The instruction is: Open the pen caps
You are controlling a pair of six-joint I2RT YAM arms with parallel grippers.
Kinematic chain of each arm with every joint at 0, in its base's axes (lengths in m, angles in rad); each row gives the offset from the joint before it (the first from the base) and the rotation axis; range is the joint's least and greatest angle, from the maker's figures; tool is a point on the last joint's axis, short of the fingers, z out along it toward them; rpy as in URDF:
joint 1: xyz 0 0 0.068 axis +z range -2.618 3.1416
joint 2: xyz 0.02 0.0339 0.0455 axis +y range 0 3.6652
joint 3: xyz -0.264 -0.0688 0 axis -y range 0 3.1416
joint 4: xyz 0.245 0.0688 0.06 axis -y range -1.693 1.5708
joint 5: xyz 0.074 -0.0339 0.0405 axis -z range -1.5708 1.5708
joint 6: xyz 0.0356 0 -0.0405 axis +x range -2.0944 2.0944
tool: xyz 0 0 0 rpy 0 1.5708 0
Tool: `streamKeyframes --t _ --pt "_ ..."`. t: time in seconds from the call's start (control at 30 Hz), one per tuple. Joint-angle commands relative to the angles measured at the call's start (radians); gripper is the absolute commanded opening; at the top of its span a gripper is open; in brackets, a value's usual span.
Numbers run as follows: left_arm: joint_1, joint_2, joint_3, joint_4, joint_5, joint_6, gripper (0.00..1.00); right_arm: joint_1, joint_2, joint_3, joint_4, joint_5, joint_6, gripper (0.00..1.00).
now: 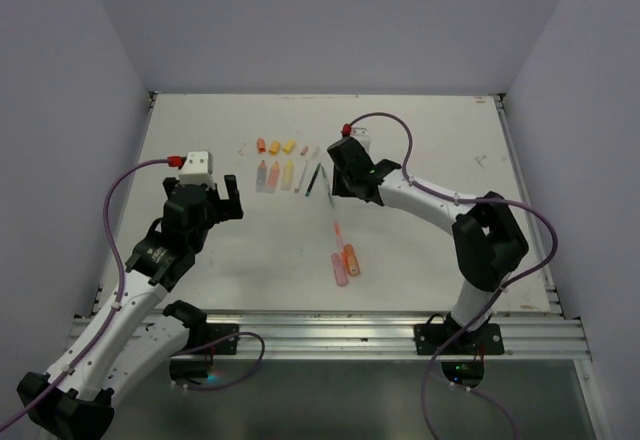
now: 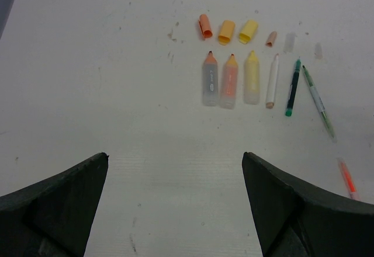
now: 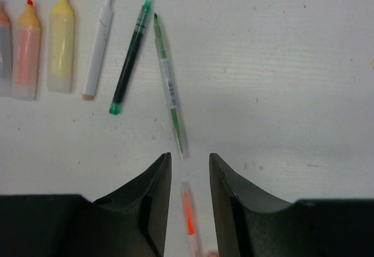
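White table point(image 1: 430, 130), pale bare walls around it.

Top view: the row of pen caps point(image 1: 289, 146) is at upper centre, with the uncapped pens point(image 1: 288, 174) lined up just below it. Only this view shows a pink highlighter point(image 1: 339, 269) and an orange highlighter point(image 1: 351, 259) side by side at lower centre, well apart from the row. They're too small to tell if capped.

Left gripper point(image 1: 217, 198) hovers left of the row. The left wrist view shows its fingers point(image 2: 58, 210) spread wide with nothing between them. It also resolves the orange cap point(image 2: 205, 26), amber cap point(image 2: 226, 32), yellow cap point(image 2: 248, 31), tan cap point(image 2: 271, 39) and two tiny pale caps point(image 2: 289, 42).

Right gripper point(image 1: 333, 192) is right of the row. The right wrist view shows its jaws parted by a narrow gap, clamping nothing. The thin orange pen point(image 3: 187, 219) lies on the table, seen through the gap. The light green pen point(image 3: 168, 87) ends just above it.
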Motion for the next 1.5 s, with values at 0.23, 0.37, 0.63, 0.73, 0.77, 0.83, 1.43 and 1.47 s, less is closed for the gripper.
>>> streamKeyframes --t 0.23,0.37,0.63,0.73,0.77,0.83,1.43,1.47 --pt "0.016 0.011 -0.005 0.044 0.01 0.016 0.99 0.077 -0.118 -0.175 -0.045 -0.038 -0.066 0.36" --pt "0.019 0.019 -0.005 0.041 0.014 0.016 0.99 0.105 -0.089 -0.19 -0.045 -0.032 -0.037 0.34" --pt "0.022 0.019 -0.005 0.043 0.016 0.016 0.99 0.156 -0.038 -0.201 -0.066 -0.049 -0.001 0.33" --pt "0.022 0.017 -0.007 0.041 0.016 0.016 0.99 0.166 -0.027 -0.208 -0.066 -0.058 0.008 0.33" --pt "0.022 0.017 -0.007 0.041 0.016 0.016 0.99 0.17 -0.027 -0.214 -0.065 -0.057 0.01 0.33" --pt "0.022 0.019 -0.007 0.043 0.016 0.016 0.99 0.177 -0.026 -0.218 -0.066 -0.058 0.013 0.32" --pt "0.026 0.025 -0.002 0.064 0.127 -0.019 1.0 0.185 -0.079 -0.254 -0.025 -0.032 0.003 0.02" --pt "0.026 0.035 0.004 0.067 0.196 -0.034 1.0 0.185 -0.098 -0.257 -0.023 -0.034 -0.001 0.0"
